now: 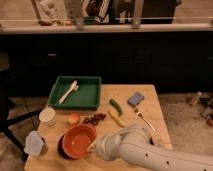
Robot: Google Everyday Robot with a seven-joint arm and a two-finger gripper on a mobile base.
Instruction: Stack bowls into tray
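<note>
My tool (93, 145) pinches the orange bowl (77, 140) by its rim, overlapping the purple bowl (61, 146) at the counter's (121, 92) near edge. Green tray (88, 97) holds 0 bowls; loading remains.

The fat white arm (150, 150) with tiny dark dots is ending in a gripper (92, 145) at the orange bowl's (76, 140) 4 o'clock edge.
</note>
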